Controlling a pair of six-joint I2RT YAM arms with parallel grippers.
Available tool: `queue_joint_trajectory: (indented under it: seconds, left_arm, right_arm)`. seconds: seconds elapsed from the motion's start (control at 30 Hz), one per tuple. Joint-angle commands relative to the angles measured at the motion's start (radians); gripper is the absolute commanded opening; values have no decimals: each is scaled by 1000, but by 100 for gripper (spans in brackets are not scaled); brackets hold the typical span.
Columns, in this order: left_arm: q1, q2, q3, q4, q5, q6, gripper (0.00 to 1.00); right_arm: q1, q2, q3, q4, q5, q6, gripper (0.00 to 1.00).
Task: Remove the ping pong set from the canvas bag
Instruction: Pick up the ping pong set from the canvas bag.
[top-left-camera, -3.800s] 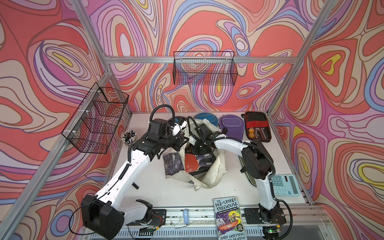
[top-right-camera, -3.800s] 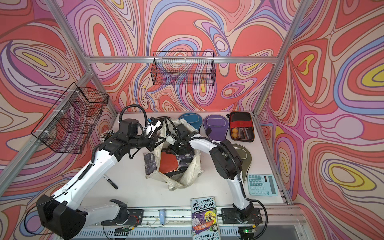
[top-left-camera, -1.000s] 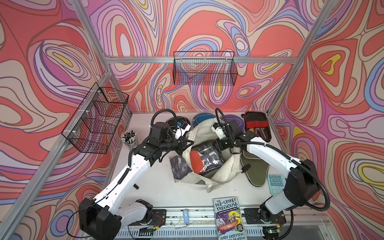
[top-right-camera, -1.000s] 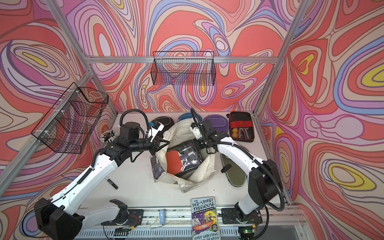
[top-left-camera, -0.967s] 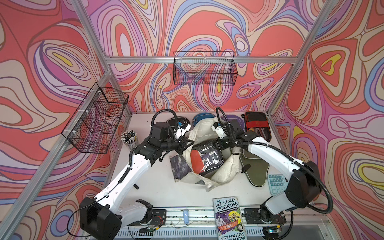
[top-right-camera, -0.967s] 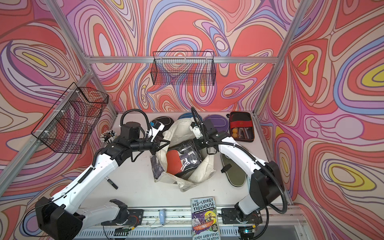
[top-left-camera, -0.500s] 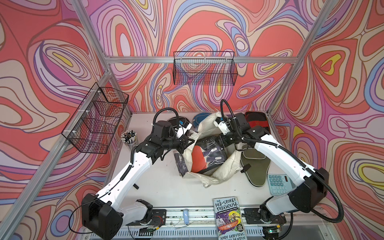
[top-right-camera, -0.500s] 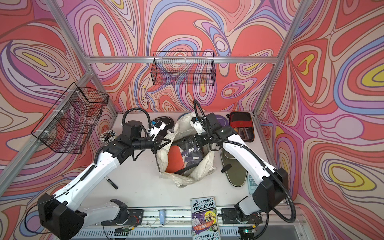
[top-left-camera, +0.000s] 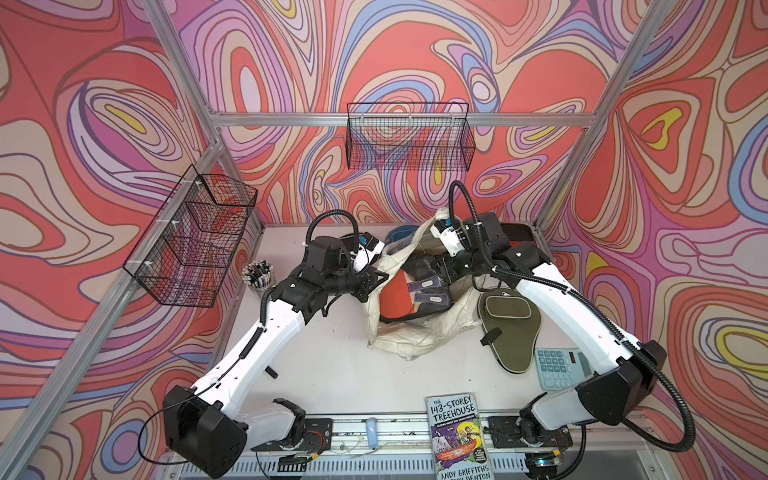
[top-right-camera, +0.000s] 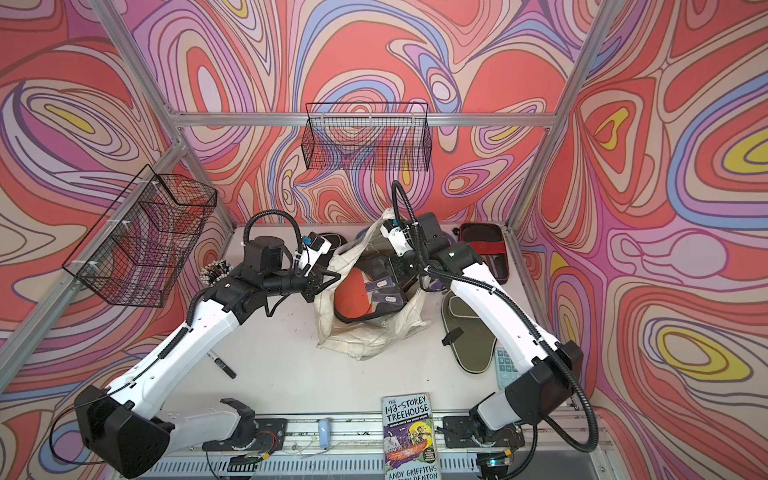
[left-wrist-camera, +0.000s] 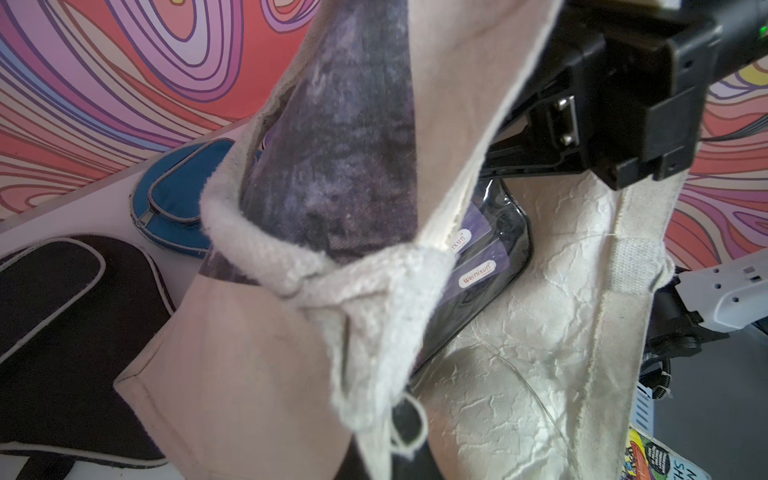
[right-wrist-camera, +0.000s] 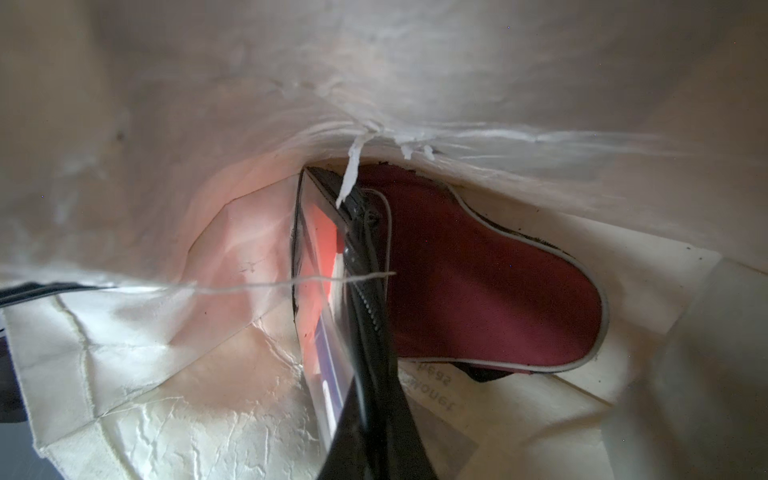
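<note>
Gripping canvas bag (top-left-camera: 419, 338) rim with left fingers (top-left-camera: 377, 277), right fingers (top-left-camera: 451, 266) clamped on edge of paddle case (top-left-camera: 415, 295) inside

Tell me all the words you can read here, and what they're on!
"THE 143-STOREY TREEHOUSE" and "ANDY GRIFFITHS": on the book cover.
"Weinixun": on a label of the clear case in the canvas bag.
Calculator keys: too small to read.
Print low inside the bag: too blurred.

Likely robot lab: aluminium frame (top-left-camera: 332, 119), patterned walls (top-left-camera: 83, 124).
</note>
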Motion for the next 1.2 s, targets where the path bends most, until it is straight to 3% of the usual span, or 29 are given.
queue_joint_trajectory:
  seconds: [0.0,0.2,0.4,0.6,0.7,0.9,1.17]
  left_arm:
    - [9,-27,33,-94,20,10,0]
    - [8,-56,132,-177,123,-10,0]
    - [9,-49,169,-264,143,-20,0]
    - [9,7,117,-244,148,-38,0]
    - [10,40,91,-212,154,-46,0]
    - [9,92,71,-163,186,-58,0]
    - [10,108,64,-166,183,-52,0]
  right_arm:
    - [-2,-60,-42,153,-46,50,0]
    - [-2,-68,-99,179,-60,126,0]
    - [0,-31,-141,115,57,107,0]
    - [15,-46,-214,286,-93,166,0]
    - [48,-8,-237,318,-84,168,0]
    - [114,20,-465,629,-38,275,0]
    - [150,-16,-346,543,27,220,0]
